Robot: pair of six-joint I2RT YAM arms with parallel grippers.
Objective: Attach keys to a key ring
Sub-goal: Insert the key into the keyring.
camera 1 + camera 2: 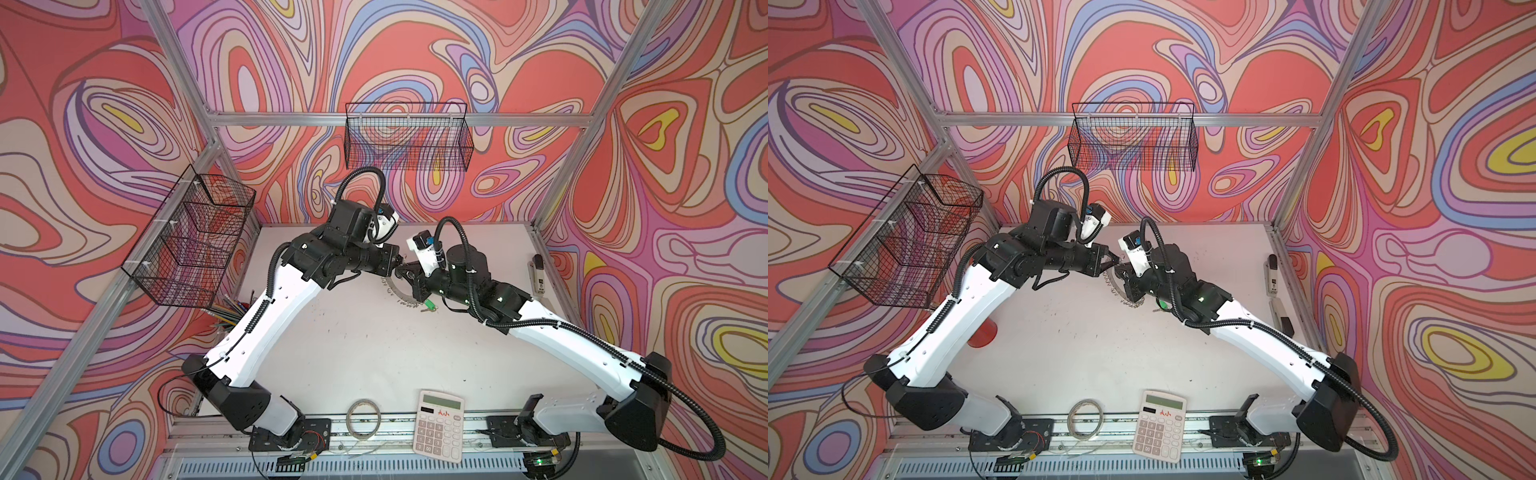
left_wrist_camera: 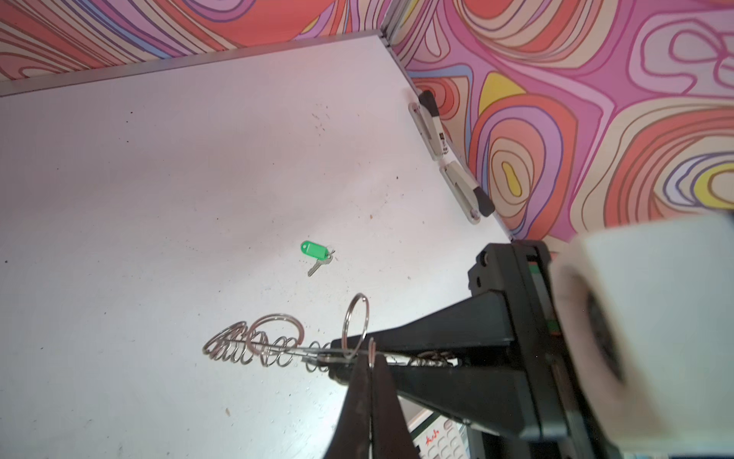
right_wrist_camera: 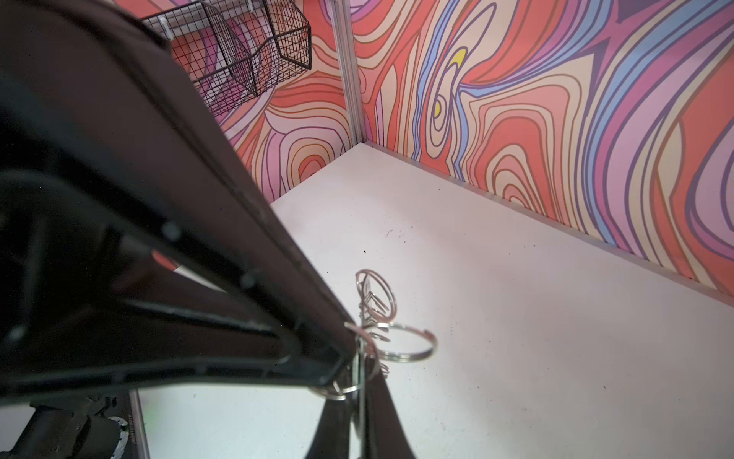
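Note:
The key ring (image 2: 278, 349), an open grey hoop strung with small wire rings, hangs edge-on above the table; in both top views only an arc of it (image 1: 399, 293) (image 1: 1115, 286) shows. My right gripper (image 3: 363, 373) is shut on the hoop's rim. My left gripper (image 2: 371, 357) meets it from the opposite side, shut on one thin wire ring at the rim. The two gripper tips touch over the middle back of the table (image 1: 402, 266). One key with a bright green tag (image 2: 315, 254) (image 1: 430, 306) lies loose on the table beneath the right wrist.
A calculator (image 1: 440, 424) and a thin tape hoop (image 1: 365, 417) lie at the front edge. Two staplers (image 2: 431, 127) (image 2: 466, 194) line the right wall. Wire baskets hang on the back wall (image 1: 407, 141) and left wall (image 1: 191, 241). A red cup (image 1: 984, 332) stands under the left arm.

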